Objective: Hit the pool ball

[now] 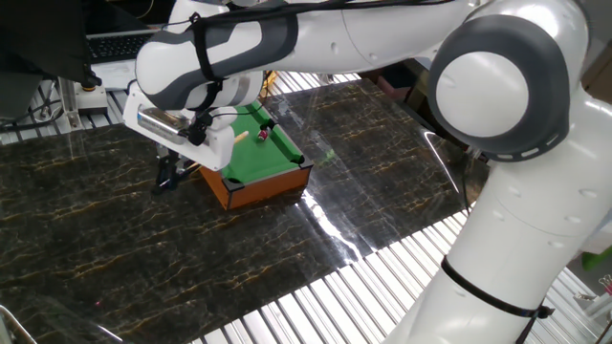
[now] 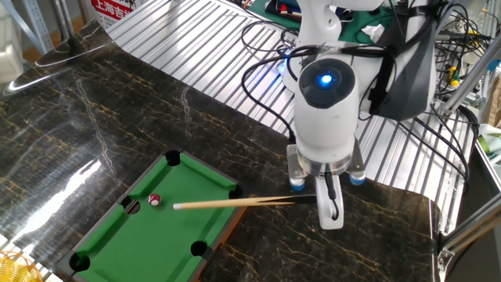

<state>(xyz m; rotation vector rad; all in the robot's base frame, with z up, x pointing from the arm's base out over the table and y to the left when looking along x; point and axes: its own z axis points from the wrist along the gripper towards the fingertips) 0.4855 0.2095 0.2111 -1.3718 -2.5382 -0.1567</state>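
Observation:
The pool ball [image 2: 155,200] is a tiny red ball on the green felt of the miniature pool table [image 2: 109,243], near a side pocket. It also shows in one fixed view [image 1: 262,135] on the table [image 1: 263,186]. My gripper [image 2: 319,200] is shut on the dark end of a thin tan cue stick [image 2: 235,202] and holds it level over the table's right rim. The cue's tip lies on the felt just right of the ball, a short gap from it. In one fixed view the gripper [image 1: 170,173] hangs at the table's left side, mostly hidden behind the wrist.
The pool table stands on a dark marble-patterned tabletop [image 2: 94,117]. Ribbed metal sheeting [image 2: 203,39] borders it at the back. Cables [image 2: 407,149] hang behind the arm. The robot's arm [image 1: 497,143] arches over the right side.

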